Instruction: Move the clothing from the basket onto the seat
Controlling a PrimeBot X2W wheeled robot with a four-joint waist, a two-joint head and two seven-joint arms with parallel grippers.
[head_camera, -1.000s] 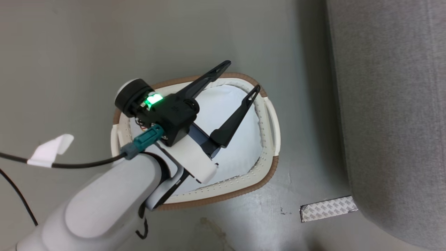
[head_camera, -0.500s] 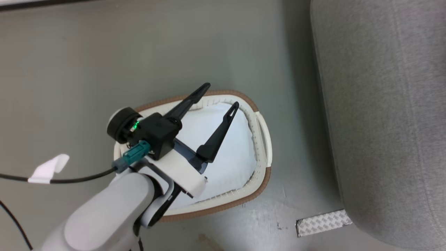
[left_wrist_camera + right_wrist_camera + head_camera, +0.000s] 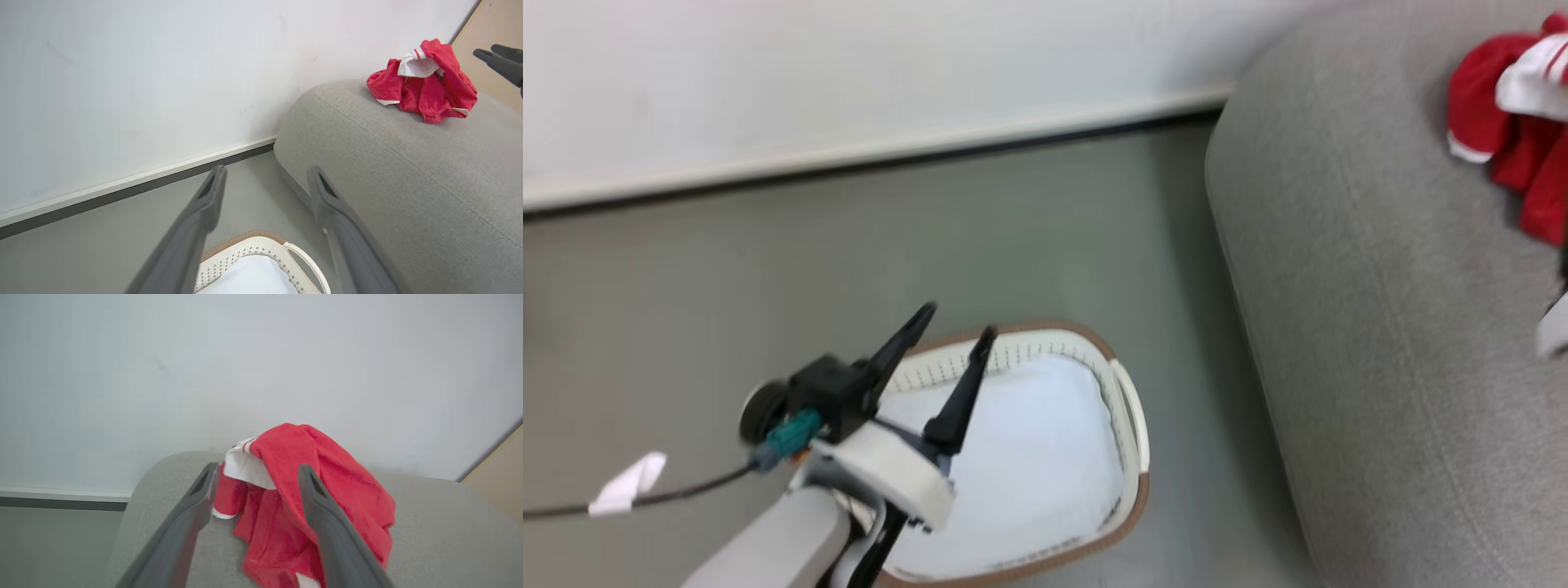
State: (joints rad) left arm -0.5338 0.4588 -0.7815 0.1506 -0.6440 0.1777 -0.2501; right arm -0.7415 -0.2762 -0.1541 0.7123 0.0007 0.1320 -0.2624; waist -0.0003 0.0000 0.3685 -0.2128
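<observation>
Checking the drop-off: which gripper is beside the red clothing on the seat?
The right gripper, open beside the clothing on the seat; the left gripper is open above the basket.

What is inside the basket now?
A pale blue-white pad lies in the basket. The left gripper and its arm cover the left part, so that cannot be checked.

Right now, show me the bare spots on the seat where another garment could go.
The seat is bare all along the edge facing the basket, up to the red clothing. It is crowded just around that pile.
</observation>
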